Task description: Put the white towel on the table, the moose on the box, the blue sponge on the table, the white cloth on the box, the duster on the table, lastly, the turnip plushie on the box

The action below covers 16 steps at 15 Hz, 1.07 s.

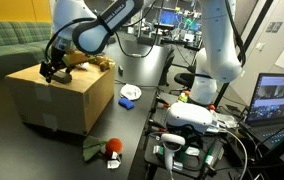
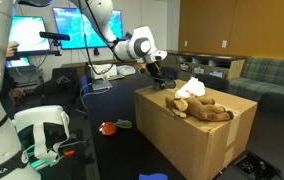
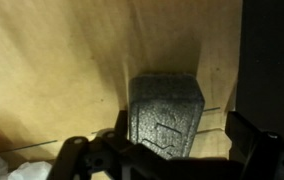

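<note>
My gripper [image 3: 162, 142] is open and hangs over the tan box [image 1: 57, 95], straddling the duster [image 3: 165, 108], a black oblong block lying flat on the box top. Its fingers [image 3: 247, 135] stand on either side of the block without touching it. In both exterior views the gripper [image 2: 157, 72] is at the box's edge. The brown moose [image 2: 206, 109] and the bunched white cloth [image 2: 189, 88] lie on the box. The white towel [image 1: 130, 94] lies on the black table [image 1: 142, 125], with a bit of blue sponge [image 1: 129, 102] at its edge. The turnip plushie [image 1: 108, 148] lies on the table.
My white robot arm [image 1: 214, 50] stands beside the table. A white device with cables [image 1: 194, 118] and a laptop [image 1: 280, 100] are nearby. Monitors [image 2: 52, 30] stand behind. A green sofa [image 1: 12, 45] is beyond the box.
</note>
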Tool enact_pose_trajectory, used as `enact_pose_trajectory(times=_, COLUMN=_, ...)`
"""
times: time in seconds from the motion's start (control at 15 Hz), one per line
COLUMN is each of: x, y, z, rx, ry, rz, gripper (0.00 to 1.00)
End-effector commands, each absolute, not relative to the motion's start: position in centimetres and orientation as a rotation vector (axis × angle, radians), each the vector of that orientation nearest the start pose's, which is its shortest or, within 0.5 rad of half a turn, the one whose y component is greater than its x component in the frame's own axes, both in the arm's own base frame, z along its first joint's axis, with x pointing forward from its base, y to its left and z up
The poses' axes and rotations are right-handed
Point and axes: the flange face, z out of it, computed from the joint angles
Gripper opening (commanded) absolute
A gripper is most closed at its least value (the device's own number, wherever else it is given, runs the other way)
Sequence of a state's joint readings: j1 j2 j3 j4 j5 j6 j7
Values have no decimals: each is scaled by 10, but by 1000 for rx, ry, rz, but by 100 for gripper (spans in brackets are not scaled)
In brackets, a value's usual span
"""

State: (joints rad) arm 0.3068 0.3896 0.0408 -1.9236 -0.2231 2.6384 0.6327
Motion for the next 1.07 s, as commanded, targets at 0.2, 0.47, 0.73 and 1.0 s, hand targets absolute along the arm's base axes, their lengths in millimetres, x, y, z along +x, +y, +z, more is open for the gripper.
enact_pose_trajectory(times=0.2, x=616, y=228, z=331, rx=-3056, ry=83, rz=-556, gripper=68)
enact_pose_trajectory(times=0.47, x=611, y=230, z=346, rx=-3055, ry=75, rz=-570, gripper=35)
enact_pose_trajectory(times=0.73, x=598, y=238, z=350, rx=-3074, ry=29, rz=-550, gripper=31)
enact_pose_trajectory(times=1.0, x=576, y=224, z=371, rx=-3098, ry=-83, rz=-468, gripper=31)
